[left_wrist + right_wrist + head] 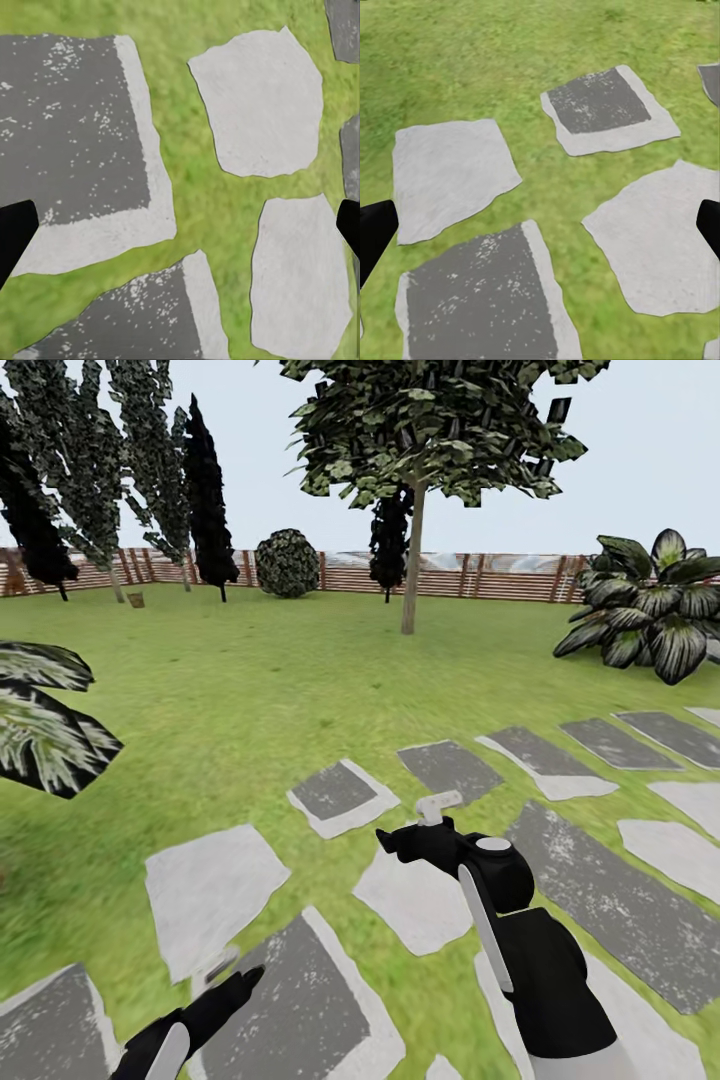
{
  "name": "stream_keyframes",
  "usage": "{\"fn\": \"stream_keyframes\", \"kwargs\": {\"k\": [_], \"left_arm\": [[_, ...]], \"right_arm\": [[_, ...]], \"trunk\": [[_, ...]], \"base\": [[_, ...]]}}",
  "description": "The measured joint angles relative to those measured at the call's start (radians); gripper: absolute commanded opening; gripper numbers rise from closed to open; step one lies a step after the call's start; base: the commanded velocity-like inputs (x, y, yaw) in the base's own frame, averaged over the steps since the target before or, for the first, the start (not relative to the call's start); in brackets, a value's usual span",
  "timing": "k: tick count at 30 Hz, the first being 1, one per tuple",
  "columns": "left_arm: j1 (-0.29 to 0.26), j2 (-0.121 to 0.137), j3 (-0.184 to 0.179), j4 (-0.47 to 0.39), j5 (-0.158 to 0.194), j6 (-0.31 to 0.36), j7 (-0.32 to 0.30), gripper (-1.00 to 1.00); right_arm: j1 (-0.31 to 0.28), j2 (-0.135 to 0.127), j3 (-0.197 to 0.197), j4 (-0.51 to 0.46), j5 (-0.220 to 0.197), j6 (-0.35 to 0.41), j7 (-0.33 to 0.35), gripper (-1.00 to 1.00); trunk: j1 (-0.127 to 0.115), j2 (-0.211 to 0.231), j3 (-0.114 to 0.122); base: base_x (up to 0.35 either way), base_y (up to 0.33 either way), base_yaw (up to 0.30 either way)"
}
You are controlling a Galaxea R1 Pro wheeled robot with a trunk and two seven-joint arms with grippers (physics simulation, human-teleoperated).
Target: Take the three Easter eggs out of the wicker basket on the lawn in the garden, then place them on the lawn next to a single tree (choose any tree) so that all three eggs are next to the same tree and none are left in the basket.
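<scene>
Green mottled lawn (pixel 250 690) with grey stepping stones (pixel 335 797) underfoot | small tan basket (pixel 136 600) far off by fence | pale-trunked tree (pixel 411 560) ahead | left gripper (pixel 180 225), right gripper (pixel 540 229) spread wide, empty | egg-moving seemingly unstarted

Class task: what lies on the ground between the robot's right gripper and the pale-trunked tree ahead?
In the head view, between the right gripper and the tree: grey paving slabs, then bare lawn.

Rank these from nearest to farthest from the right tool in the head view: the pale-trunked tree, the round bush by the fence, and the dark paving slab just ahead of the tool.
From the right tool:
1. Dark paving slab, just ahead of it.
2. Pale-trunked tree, mid-lawn, straight ahead.
3. Round bush, at the fence, ahead and left.
</scene>
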Motion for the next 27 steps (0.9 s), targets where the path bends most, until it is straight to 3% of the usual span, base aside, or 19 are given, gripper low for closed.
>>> {"fn": "stream_keyframes", "kwargs": {"k": [27], "left_arm": [[0.000,0.000,0.000,0.000,0.000,0.000,-0.002,1.00]], "right_arm": [[0.000,0.000,0.000,0.000,0.000,0.000,0.000,1.00]], "trunk": [[0.000,0.000,0.000]], "base": [[0.334,-0.084,0.001]]}}
